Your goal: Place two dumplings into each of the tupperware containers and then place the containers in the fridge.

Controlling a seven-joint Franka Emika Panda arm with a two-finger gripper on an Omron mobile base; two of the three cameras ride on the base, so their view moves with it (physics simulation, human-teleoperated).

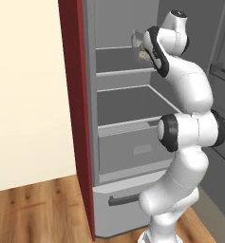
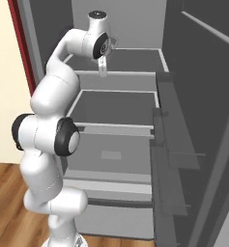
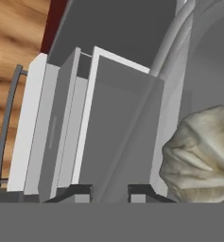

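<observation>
Fingers (image 3: pixel 110 191) set narrow on the rim of a container (image 1: pixel 136 37) with a dumpling (image 3: pixel 203 156) inside, held high over the fridge's (image 1: pixel 128 102) upper shelf (image 2: pixel 130 60) — so a thin edge grip could let it tilt and spill on release.
</observation>
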